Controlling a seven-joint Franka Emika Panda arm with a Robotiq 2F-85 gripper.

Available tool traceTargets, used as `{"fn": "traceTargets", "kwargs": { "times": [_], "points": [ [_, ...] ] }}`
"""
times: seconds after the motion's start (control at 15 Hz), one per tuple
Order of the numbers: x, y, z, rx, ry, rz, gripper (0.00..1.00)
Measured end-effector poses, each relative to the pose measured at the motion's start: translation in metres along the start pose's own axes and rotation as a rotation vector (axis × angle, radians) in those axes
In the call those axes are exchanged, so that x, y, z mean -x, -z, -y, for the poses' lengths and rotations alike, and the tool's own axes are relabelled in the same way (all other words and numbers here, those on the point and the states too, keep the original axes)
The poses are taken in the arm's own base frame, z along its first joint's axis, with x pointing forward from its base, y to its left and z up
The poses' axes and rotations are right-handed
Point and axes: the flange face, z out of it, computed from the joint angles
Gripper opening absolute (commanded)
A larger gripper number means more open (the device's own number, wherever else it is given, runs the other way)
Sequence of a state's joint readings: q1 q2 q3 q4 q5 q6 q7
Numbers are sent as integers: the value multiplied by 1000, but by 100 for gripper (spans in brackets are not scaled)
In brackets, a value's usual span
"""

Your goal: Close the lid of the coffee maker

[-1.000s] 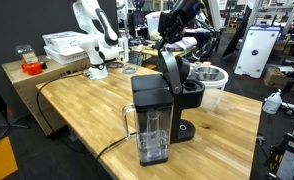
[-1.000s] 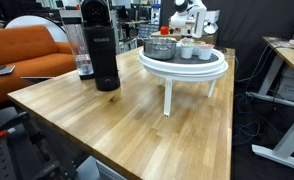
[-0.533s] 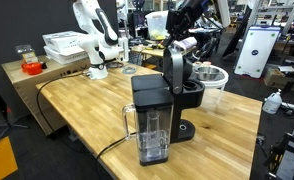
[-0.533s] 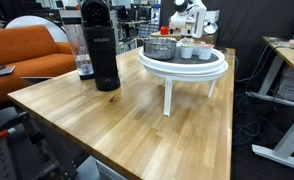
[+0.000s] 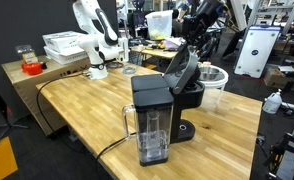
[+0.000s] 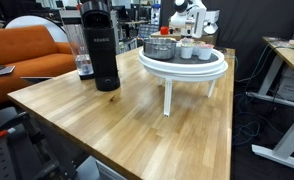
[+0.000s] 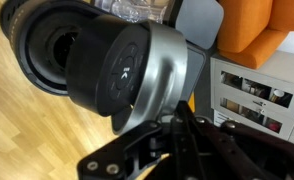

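The black coffee maker [image 5: 159, 105] stands on the wooden table with its clear water tank [image 5: 150, 130] facing the camera. It also shows in an exterior view [image 6: 101, 55]. Its lid [image 5: 181, 70] is half open and tilts forward over the brew head. In the wrist view the lid [image 7: 137, 70] takes up the upper left and middle of the frame, with a black round top and a silver rim. My gripper [image 5: 195, 46] is above and behind the lid. In the wrist view its fingers [image 7: 175, 122] are together, with the tips against the lid's rim.
A white robot arm [image 5: 95, 35] and a container with red contents [image 5: 29, 63] stand at the back. A silver bowl [image 5: 213, 75] lies behind the machine. A round white tray table with cups [image 6: 183, 64] stands on the table. An orange sofa [image 6: 27, 50] lies beyond.
The lid has swung from upright to tilted forward over the brew head. My gripper has moved the same way with it.
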State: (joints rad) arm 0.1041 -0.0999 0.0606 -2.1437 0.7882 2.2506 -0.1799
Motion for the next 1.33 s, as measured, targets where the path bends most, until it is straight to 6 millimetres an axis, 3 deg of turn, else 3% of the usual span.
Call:
{"fn": "traceTargets", "kwargs": {
  "times": [0.4,0.93,1.33],
  "points": [
    [9,5,-27,22,-69,5,0],
    [15,5,-40,32,-149,10,0],
    [39,-1,-64,43,-253,25,0]
  ]
}}
